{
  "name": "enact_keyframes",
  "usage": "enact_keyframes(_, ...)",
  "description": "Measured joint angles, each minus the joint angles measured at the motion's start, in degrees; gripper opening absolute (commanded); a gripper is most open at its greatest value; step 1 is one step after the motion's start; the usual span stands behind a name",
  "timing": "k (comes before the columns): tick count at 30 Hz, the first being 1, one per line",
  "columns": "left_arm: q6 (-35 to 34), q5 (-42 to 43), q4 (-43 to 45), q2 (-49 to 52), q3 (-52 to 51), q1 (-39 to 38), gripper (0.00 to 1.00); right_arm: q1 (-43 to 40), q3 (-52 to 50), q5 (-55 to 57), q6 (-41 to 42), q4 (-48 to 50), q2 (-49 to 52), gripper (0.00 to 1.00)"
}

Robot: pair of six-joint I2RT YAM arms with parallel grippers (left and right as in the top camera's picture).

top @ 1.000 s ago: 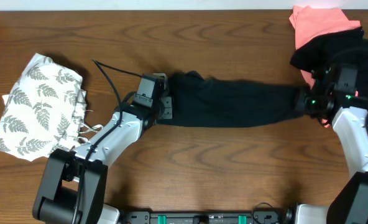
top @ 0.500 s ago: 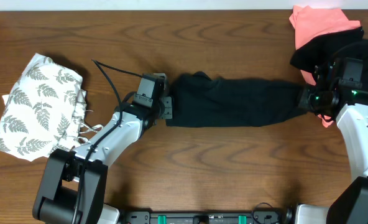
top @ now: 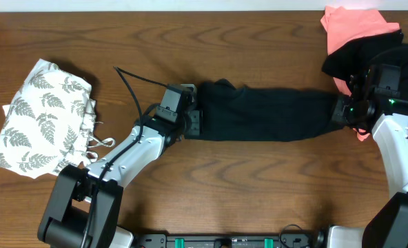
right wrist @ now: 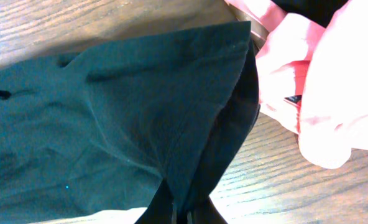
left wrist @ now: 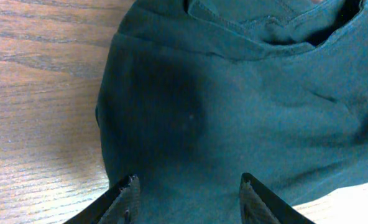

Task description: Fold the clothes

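Note:
A dark green garment (top: 266, 114) lies stretched out across the middle of the table. My left gripper (top: 196, 122) is open over its left end; in the left wrist view the cloth (left wrist: 234, 106) fills the space between the spread fingers (left wrist: 187, 202). My right gripper (top: 338, 114) is shut on the garment's right edge; the right wrist view shows the cloth (right wrist: 128, 124) pinched between the fingers (right wrist: 184, 208).
A folded white leaf-print cloth (top: 44, 117) lies at the left. A pile with a pink garment (top: 352, 24) and a black garment (top: 369, 52) sits at the back right, close to the right arm; the pink cloth also shows in the right wrist view (right wrist: 327, 93).
The right gripper held the garment's right end almost still. The left gripper moved right along with the garment's left end.

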Motion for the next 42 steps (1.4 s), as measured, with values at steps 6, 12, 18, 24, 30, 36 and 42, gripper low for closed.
enact_keyframes(6,-0.2,-0.1,-0.3,0.1,0.0,0.0,0.53,0.0,0.0,0.0,0.0,-0.1,0.0,0.01)
enact_keyframes(12,-0.3,-0.3,4.0,2.3,0.0,0.0,0.51,0.0,0.0,0.0,0.0,-0.3,0.0,0.01)
enact_keyframes(18,-1.2,-0.5,4.2,8.3,0.0,0.0,0.39,0.0,0.0,-0.5,0.0,-1.2,0.0,0.01)
enact_keyframes(24,-3.7,-0.4,0.5,8.2,0.9,2.0,0.35,0.0,0.0,-0.5,0.0,-3.5,0.0,0.02)
enact_keyframes(30,-4.2,-0.2,-4.8,7.5,1.6,8.7,0.32,0.0,0.0,-0.5,0.0,-5.5,0.0,0.79)
enact_keyframes(36,-2.8,-0.3,-4.9,7.5,1.6,11.3,0.32,0.0,0.0,-0.6,0.1,-6.4,0.0,0.74)
enact_keyframes(42,-1.9,-0.3,-4.9,7.5,1.6,11.3,0.33,0.0,-0.6,-0.8,1.6,-5.1,0.2,0.68)
